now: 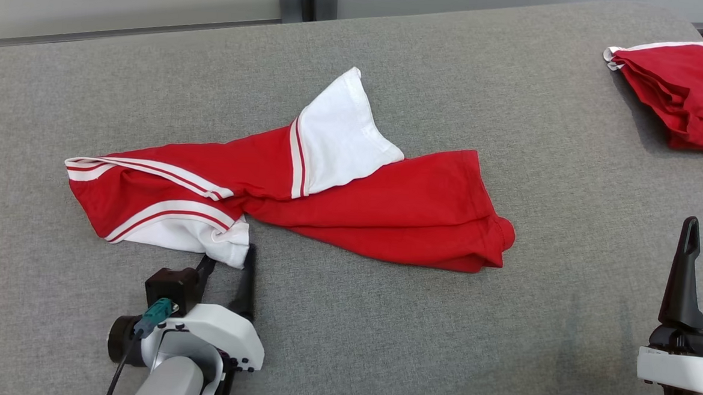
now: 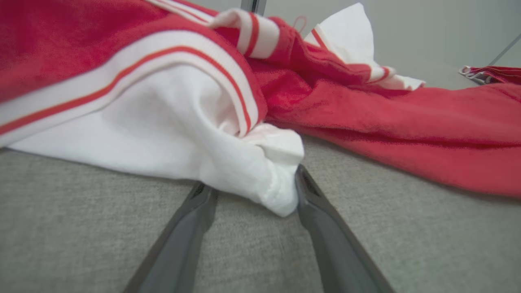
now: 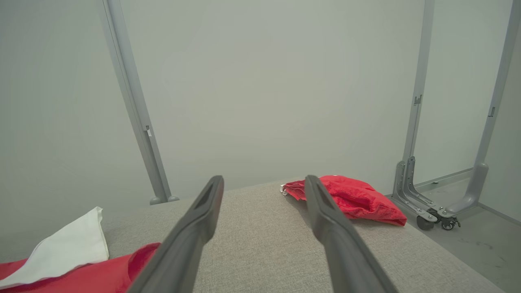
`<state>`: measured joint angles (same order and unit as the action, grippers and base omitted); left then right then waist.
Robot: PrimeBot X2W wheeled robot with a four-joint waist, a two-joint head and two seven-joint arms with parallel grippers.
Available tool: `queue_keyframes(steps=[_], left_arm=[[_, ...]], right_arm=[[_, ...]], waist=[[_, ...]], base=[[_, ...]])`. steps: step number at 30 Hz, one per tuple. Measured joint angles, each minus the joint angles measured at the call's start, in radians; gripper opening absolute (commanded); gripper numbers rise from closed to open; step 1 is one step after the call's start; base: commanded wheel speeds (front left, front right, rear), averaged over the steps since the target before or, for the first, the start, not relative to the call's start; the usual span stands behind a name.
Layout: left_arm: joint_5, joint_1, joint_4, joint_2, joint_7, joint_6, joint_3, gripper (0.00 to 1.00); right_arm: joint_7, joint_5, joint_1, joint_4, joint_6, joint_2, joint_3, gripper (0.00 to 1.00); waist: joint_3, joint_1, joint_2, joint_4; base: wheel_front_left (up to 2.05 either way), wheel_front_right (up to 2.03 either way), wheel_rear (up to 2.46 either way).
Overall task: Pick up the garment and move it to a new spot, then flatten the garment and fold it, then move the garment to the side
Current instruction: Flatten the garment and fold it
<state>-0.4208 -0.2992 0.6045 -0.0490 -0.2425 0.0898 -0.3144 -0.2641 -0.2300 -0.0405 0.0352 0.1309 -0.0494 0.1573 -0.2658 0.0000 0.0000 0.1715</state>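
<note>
- Now the garment [image 1: 387, 205] lies crumpled mid-way across the gray cushion [image 1: 392, 344], red with white striped sleeves.
- I have my left gripper [image 1: 228, 262] low on the cushion, forearm coming in from the lower left, jaws spread wide with the white sleeve corner [image 2: 276, 195] between the fingers, not pinched.
- My right gripper [image 1: 691, 233] stands upright at lower right, fingers apart, empty, well apart from the garment.
- I see a second red garment [image 1: 688, 89] at the far right.

Left tool [image 1: 228, 258]: jaws spread wide, fingers low, pointing forward | Right tool [image 3: 263, 181]: jaws spread wide, empty, fingers pointing forward
</note>
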Motion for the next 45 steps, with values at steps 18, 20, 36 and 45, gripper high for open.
queue_keyframes(steps=[18,20,36,45], left_arm=[[0.172,0.200,-0.382,-0.175,-0.019,0.110,0.030,0.00],[0.173,0.227,-0.414,-0.190,-0.019,0.118,0.040,0.00],[0.181,0.243,-0.456,-0.234,0.012,0.100,0.008,0.00],[0.186,0.195,-0.440,-0.210,0.009,-0.019,-0.108,1.00]], right_arm=[[0.000,-0.012,0.042,-0.037,0.000,0.000,-0.085,1.00],[0.000,-0.020,0.042,-0.084,0.000,-0.008,-0.128,1.00],[0.000,-0.051,-0.228,-0.514,0.001,-0.298,-0.629,1.00],[0.000,-0.138,-0.293,-0.543,0.000,-0.344,-0.680,1.00]], waist=[[0.051,0.0000,0.0000,-0.079],[0.058,0.0000,0.0000,-0.091],[0.068,0.0000,0.0000,-0.132],[0.057,0.0000,0.0000,-0.165]], base=[[0.00,0.00,0.00],[0.00,0.00,0.00],[0.00,0.00,0.00],[0.00,0.00,0.00]])
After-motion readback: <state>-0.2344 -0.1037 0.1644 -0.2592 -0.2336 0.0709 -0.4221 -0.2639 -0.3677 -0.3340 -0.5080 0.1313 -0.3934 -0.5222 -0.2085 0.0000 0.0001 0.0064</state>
